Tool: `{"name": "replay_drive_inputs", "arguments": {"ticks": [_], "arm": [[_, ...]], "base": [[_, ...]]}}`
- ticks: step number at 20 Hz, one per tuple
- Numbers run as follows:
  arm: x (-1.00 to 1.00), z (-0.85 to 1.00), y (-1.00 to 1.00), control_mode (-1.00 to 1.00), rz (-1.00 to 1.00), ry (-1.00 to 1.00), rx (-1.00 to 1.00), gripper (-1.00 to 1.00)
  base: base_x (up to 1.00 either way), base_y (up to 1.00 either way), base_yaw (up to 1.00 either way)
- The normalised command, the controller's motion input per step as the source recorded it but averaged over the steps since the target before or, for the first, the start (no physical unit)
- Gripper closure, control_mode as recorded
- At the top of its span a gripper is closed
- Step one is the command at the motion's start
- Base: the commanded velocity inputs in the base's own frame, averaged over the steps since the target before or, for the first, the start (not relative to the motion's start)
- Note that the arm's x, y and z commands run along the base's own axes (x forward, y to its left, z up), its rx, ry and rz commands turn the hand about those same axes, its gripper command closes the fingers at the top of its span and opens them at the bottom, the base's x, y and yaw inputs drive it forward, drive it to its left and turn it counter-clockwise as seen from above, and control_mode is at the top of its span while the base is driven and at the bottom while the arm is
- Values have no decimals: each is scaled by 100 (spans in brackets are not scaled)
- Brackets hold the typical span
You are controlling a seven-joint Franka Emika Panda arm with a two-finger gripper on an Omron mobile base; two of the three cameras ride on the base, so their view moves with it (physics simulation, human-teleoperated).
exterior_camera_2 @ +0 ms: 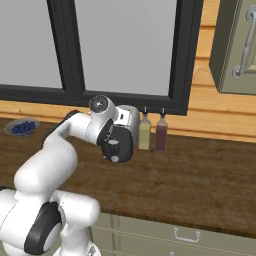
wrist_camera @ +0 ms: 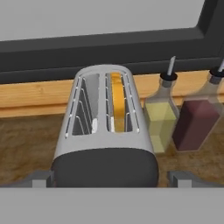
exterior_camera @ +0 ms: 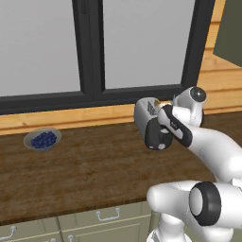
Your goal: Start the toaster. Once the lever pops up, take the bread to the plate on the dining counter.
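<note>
- You see a dark brown wood-grain counter [exterior_camera: 94, 170] running below the window, on pale green drawer fronts [exterior_camera: 101, 222].
- The toaster [wrist_camera: 105, 131] stands on it near the back wall, black end panel toward you.
- Just beside the toaster stand two bottles: one of yellow liquid [wrist_camera: 161, 118], one of dark red [wrist_camera: 197, 118], side by side.
- Well apart, a grey bowl of blue berries [exterior_camera: 42, 140] rests near the wall.

The arm's hand covers the toaster [exterior_camera_2: 131, 121] on the brown worktop [exterior_camera_2: 200, 185], just beside two bottles [exterior_camera_2: 152, 132]; a berry bowl [exterior_camera_2: 22, 127] sits far left.
</note>
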Motion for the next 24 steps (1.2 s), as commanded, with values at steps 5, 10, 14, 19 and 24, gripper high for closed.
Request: {"name": "replay_drive_inputs", "arguments": {"ticks": [5,10,14,19,24], "arm": [[28,-12,-11,-100,0,3,1,-100],[15,-32,-1,-100,0,0,2,-100],[23,-22,0,-100,0,0,2,-100],[36,-5,0,-100,0,0,4,-100],[30,-4,-2,-100,0,0,4,-100]], "base": [[0,0,0],[0,0,0],[0,0,0],[0,0,0],[0,0,0]]}}
